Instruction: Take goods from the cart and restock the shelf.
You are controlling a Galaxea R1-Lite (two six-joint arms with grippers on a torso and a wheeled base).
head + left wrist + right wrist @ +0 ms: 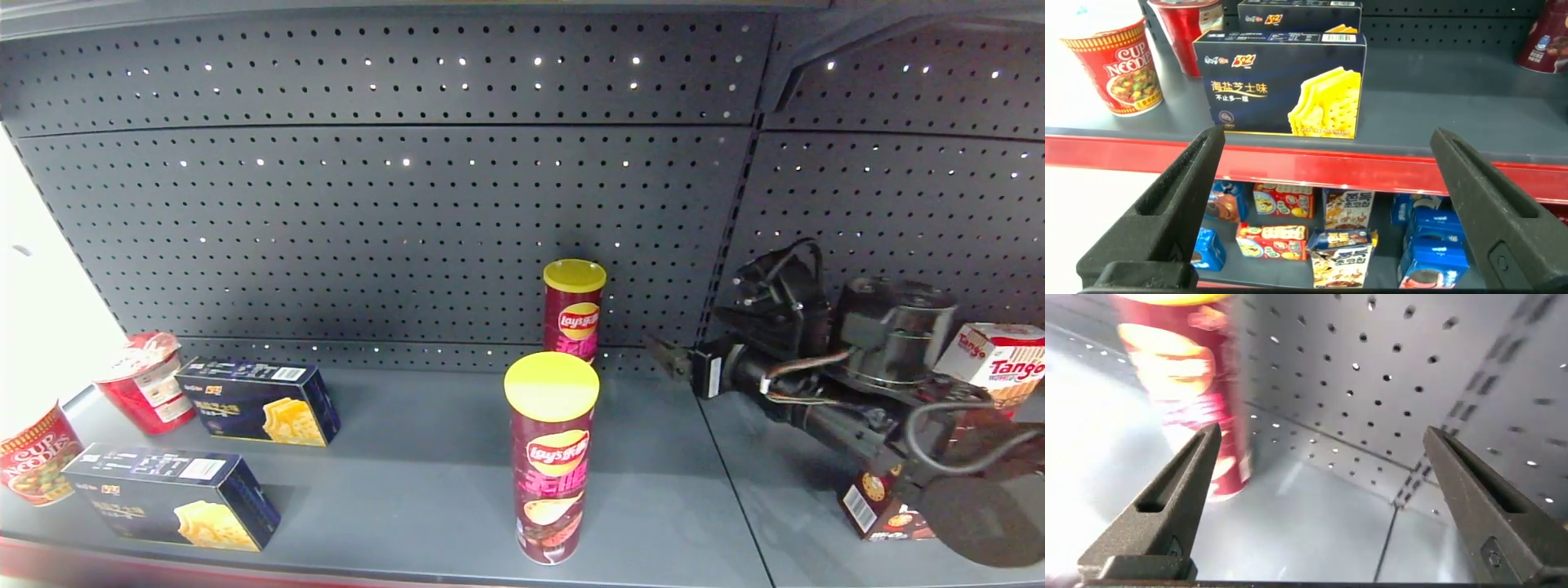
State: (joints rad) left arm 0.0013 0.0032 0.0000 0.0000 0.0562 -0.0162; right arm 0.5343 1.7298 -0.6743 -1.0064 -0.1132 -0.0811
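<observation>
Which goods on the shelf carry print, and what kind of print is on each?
Front chips can: round logo, large lettering on its side.
Rear chips can: same round logo.
Noodle cup: large pale lettering in two lines.
Front cracker box: pale characters, small logo, barcode label on top.
Wafer box: red lettering on two faces.
Small box: barcode, digits too small to read.
Red cup: label too blurred to read.

Right arm [816,384] stretched out level and low, right claw [1320,457] held wide open, left claw [1327,155] likewise spread wide
</observation>
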